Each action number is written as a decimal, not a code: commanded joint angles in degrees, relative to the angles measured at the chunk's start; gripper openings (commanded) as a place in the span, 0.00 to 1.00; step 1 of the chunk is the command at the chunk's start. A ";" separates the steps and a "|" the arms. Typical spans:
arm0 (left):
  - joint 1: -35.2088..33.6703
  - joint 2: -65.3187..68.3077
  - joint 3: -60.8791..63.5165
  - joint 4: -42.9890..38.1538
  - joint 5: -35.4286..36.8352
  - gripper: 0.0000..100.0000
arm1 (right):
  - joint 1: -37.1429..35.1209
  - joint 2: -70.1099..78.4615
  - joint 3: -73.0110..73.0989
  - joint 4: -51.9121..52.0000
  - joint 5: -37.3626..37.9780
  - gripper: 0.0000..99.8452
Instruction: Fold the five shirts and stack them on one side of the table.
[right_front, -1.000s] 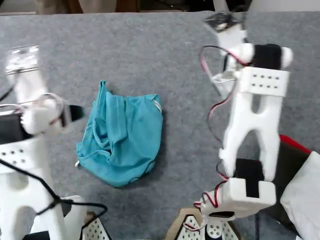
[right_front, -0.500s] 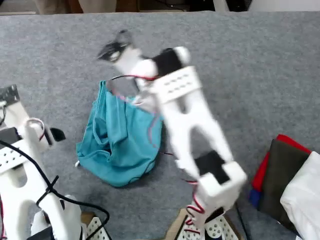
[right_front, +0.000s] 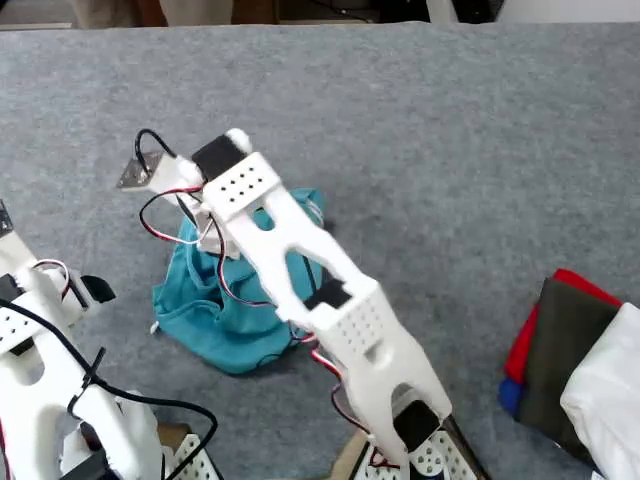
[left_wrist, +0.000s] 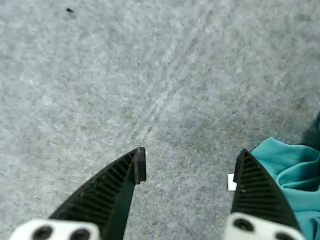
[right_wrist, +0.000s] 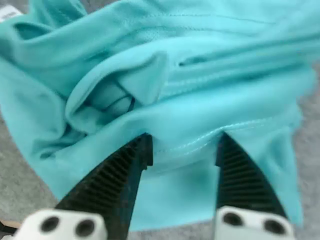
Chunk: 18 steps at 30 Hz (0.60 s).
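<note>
- The teal shirt (right_front: 225, 310) lies crumpled on the grey table (right_front: 450, 120), toward the left part of it. It is not yet spread out or folded.
- The right arm (right_front: 300, 270) stretches in a diagonal over this shirt. In its wrist view the right gripper (right_wrist: 182, 145) hangs directly above the cloth, jaws spread apart and grasping nothing. A stitched hem runs across between the two tips.
- The left gripper (left_wrist: 192, 165) is also released and holds nothing. It is over bare table, and the shirt begins just beside one of its fingers, at the near-left corner of the bundle.
- So the right gripper is the nearer one: the cloth is straight below it. For the left gripper the shirt lies to the side.
- In the high view the long axis of the bundle runs roughly from the far side of the table to the near side, a little tilted. The arm hides its middle.
- I cannot tell for sure which end is the neck. The folds are too tangled.
- The stack of folded shirts (right_front: 575, 360) sits at the right edge, well apart from the teal one.
- My judgement: the coming move is for the right gripper to go down and pinch the hem, so that the shirt can be pulled flat.
</note>
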 joint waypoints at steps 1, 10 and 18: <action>-0.35 -1.27 -0.26 0.35 -0.26 0.29 | 4.18 2.77 -4.88 0.70 -1.58 0.04; 0.09 -0.84 -0.26 -0.18 -0.35 0.29 | 15.87 -1.89 -2.86 1.05 -2.64 0.00; 0.26 -0.84 -0.35 -0.26 -0.35 0.29 | 24.13 -14.11 19.38 0.79 3.78 0.00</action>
